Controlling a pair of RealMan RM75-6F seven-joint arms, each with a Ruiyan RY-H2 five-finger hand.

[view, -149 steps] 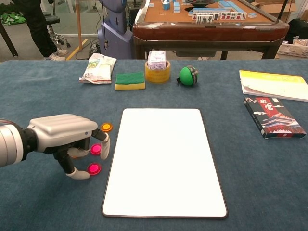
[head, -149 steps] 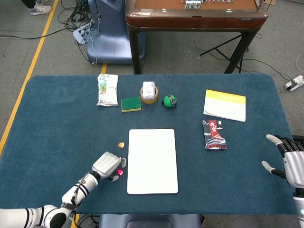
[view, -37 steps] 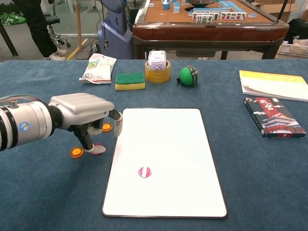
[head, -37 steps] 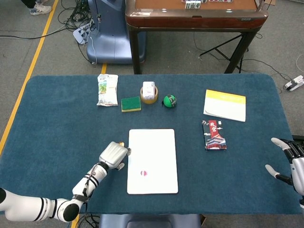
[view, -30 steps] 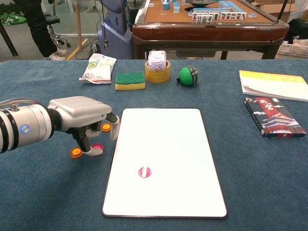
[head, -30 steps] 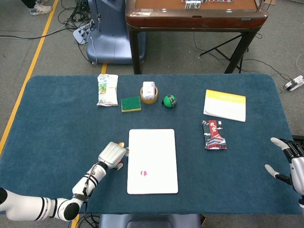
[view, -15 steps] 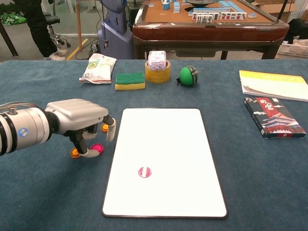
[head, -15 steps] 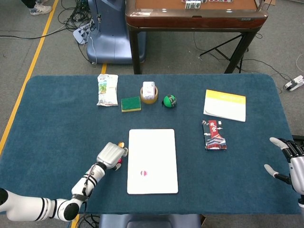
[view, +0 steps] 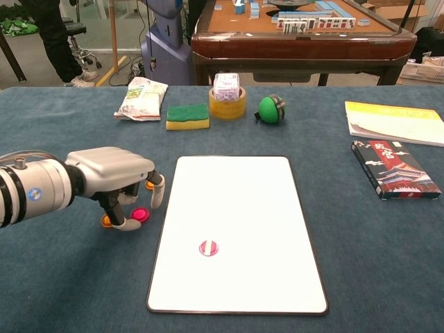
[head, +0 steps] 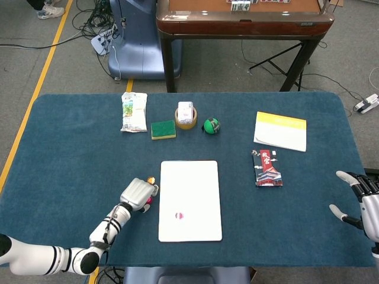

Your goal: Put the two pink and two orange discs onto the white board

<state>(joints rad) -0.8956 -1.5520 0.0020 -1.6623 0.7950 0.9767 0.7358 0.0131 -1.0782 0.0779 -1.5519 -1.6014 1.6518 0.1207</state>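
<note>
One pink disc [view: 208, 248] lies on the white board [view: 243, 194], also seen as the pink disc [head: 180, 216] on the board [head: 189, 183] in the head view. My left hand [view: 111, 175] hovers low just left of the board, fingers pointing down. A second pink disc [view: 141, 214] lies on the cloth between its thumb and a finger; the thumb tip is at the disc's left edge, the finger apart. One orange disc [view: 106, 221] peeks out behind the thumb, another orange disc [view: 150, 184] sits by the fingers. My right hand [head: 362, 201] hovers with fingers spread at the table's right edge, holding nothing.
Along the back stand a snack bag [view: 141, 98], a green sponge [view: 187, 116], a tape roll with a box [view: 227, 97] and a green ball [view: 270, 109]. A yellow-white booklet [view: 395, 123] and a dark packet [view: 394, 168] lie at the right.
My left hand has drifted slightly left and towards me, its thumb and finger closing in around the second pink disc. The discs and the right hand have not moved.
</note>
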